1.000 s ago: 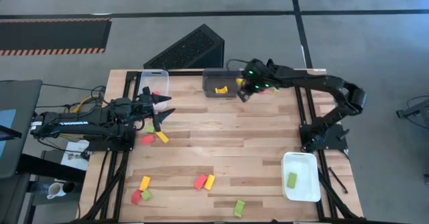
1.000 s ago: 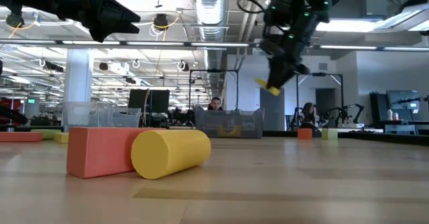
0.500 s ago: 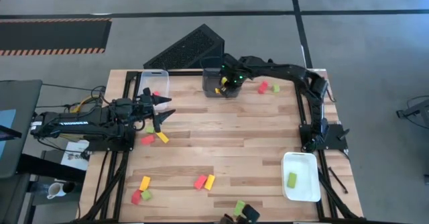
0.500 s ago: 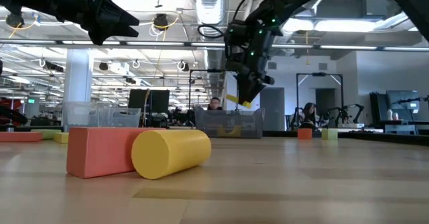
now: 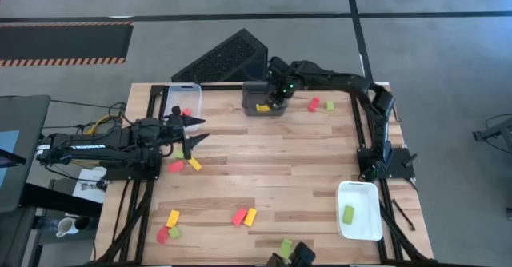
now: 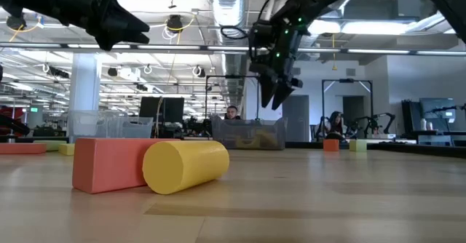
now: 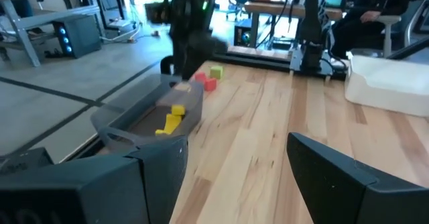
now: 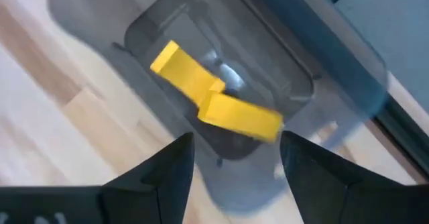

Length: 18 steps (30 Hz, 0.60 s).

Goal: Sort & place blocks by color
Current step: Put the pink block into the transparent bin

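Two yellow blocks [image 8: 214, 96] lie in the dark grey tray [image 5: 262, 97] at the far edge of the tabletop [image 5: 264, 171], one slanting across the other. My right gripper [image 5: 278, 96] hangs directly above that tray, fingers spread apart and holding nothing; the wrist view shows both dark fingers [image 8: 161, 170] clear of the blocks and of the tray wall.

My left gripper [image 5: 190, 131] hovers near the left edge of the tabletop, also spread open and empty, pointing right across the tabletop near the clear tray [image 5: 186, 97], which holds one red block [image 5: 186, 112].

Just beside the grey tray, toward the right, a red block [image 5: 314, 104] and a green block [image 5: 329, 105] rest on the bare wood. A red block [image 5: 176, 167] and a yellow block [image 5: 194, 164] sit close below the left gripper. Along the near edge lie further red, yellow and green pieces, well apart from both grippers. The white tray [image 5: 358, 211] at the near right holds one green block [image 5: 348, 214].

The tabletop is pale planked wood. In the low view a yellow cylinder [image 6: 186, 166] leans against a red block [image 6: 109, 163] in the foreground.
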Available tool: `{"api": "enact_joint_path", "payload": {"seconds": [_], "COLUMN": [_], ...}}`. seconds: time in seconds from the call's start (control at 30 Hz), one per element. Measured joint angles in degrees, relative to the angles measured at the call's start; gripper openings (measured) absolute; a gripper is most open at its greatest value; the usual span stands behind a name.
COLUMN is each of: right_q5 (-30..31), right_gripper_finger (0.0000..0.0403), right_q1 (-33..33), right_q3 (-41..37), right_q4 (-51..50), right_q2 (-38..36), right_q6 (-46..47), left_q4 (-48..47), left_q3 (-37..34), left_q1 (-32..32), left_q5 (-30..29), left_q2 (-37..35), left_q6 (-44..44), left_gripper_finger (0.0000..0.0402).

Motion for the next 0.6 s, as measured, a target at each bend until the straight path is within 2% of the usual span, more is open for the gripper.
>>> {"api": "enact_joint_path", "payload": {"seconds": [0.13, 0.27, 0.43, 0.6], "right_q5": [0.0, 1.3, 3.1, 3.1], "right_gripper_finger": [0.0237, 0.0231, 0.0228, 0.0228], "right_q1": [3.2, 9.2, 18.7, 27.1], "right_q3": [0.0, -0.9, -8.3, -18.1], "right_q4": [-3.8, -4.8, 1.9, 12.2], "right_q2": [-4.4, -9.1, -16.1, -21.8], "right_q6": [-0.5, -1.1, -0.8, 3.6], "left_q4": [-2.9, -7.8, -13.3, -16.7], "left_q3": [0.0, 0.0, 0.0, 0.0], "left_q1": [0.0, 0.0, -1.4, -5.9], "left_q5": [0.1, 1.1, 6.8, 7.1], "left_q2": [0.0, 0.0, 0.0, 0.0], "left_q6": [-1.3, -5.6, -11.4, -17.0], "left_gripper_finger": [0.0245, 0.0245, 0.0245, 0.0245]}}
